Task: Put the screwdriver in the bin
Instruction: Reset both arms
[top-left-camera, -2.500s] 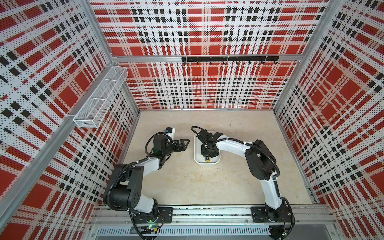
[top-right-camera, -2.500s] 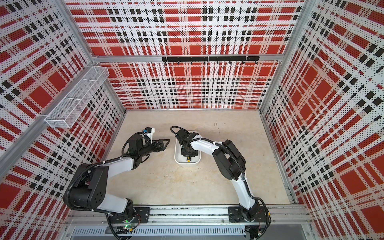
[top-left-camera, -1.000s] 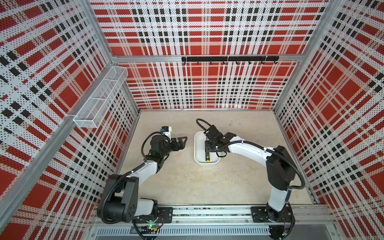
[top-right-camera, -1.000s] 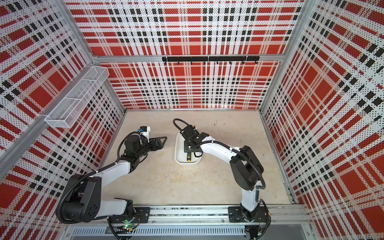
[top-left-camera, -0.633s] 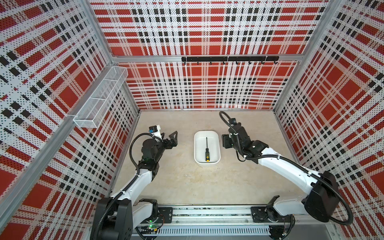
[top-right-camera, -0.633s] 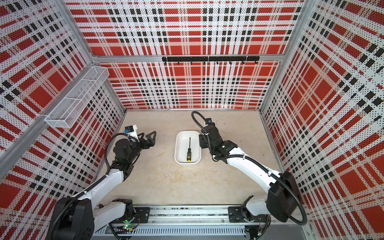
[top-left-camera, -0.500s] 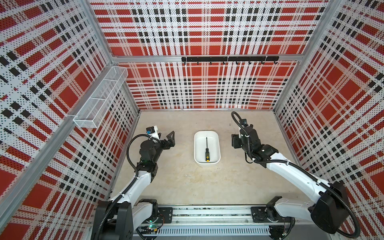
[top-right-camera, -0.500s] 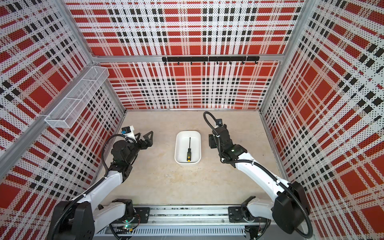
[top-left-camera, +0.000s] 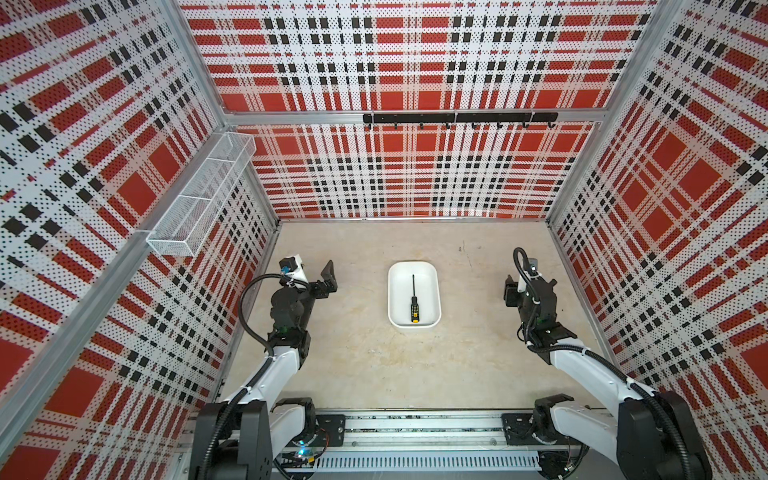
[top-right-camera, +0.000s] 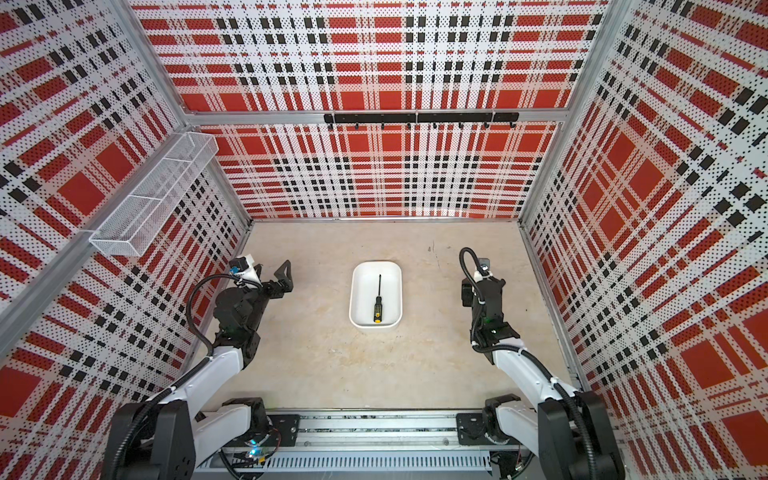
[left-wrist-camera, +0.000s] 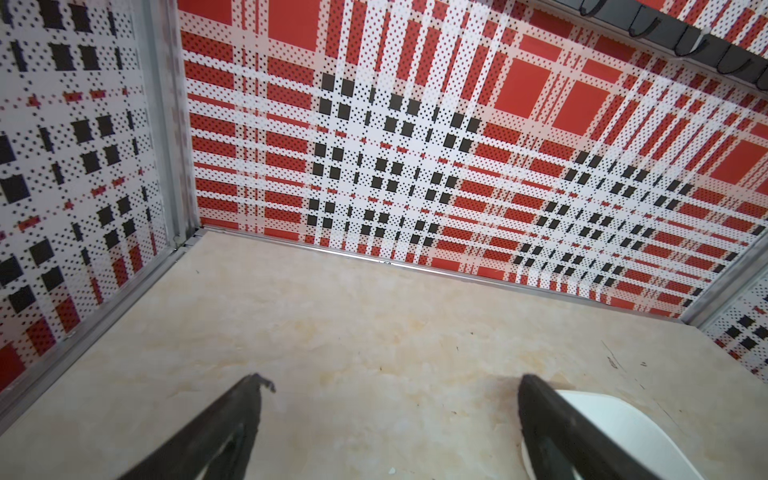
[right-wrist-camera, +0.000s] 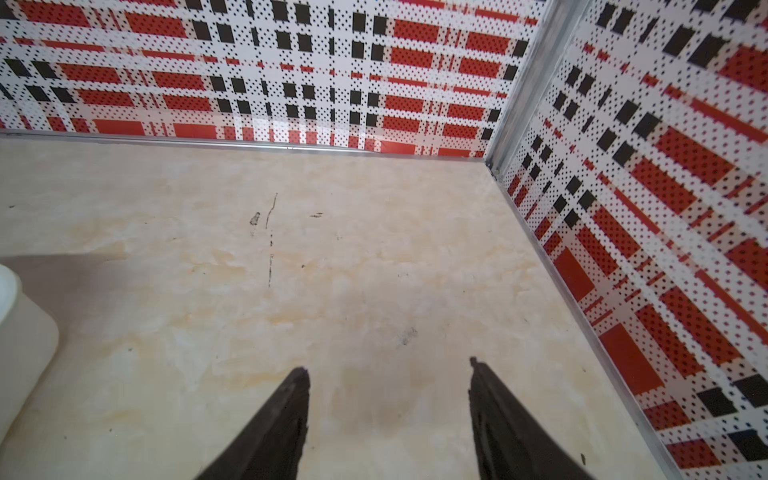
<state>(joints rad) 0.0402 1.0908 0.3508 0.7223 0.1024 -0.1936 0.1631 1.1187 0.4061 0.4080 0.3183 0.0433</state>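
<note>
Right gripper backed well clear of the bin — gaping, empty, like left gripper — screwdriver lies inside: looks done.

**Materials and finish, work cell**

The bin, centre of the frame in a top view, is white moulded plastic, smooth with a soft sheen. The screwdriver has a thin dark shaft of a material that cannot be told, and a matt black handle with yellow dots. The desk is a beige, mottled, stone-look surface, matt, with dark scuffs. The wall panels are perforated sheet printed in plaid. The frame rails look like bare aluminium. The basket, upper left, is white wire mesh. The left gripper and right gripper have matt black fingers.
</note>
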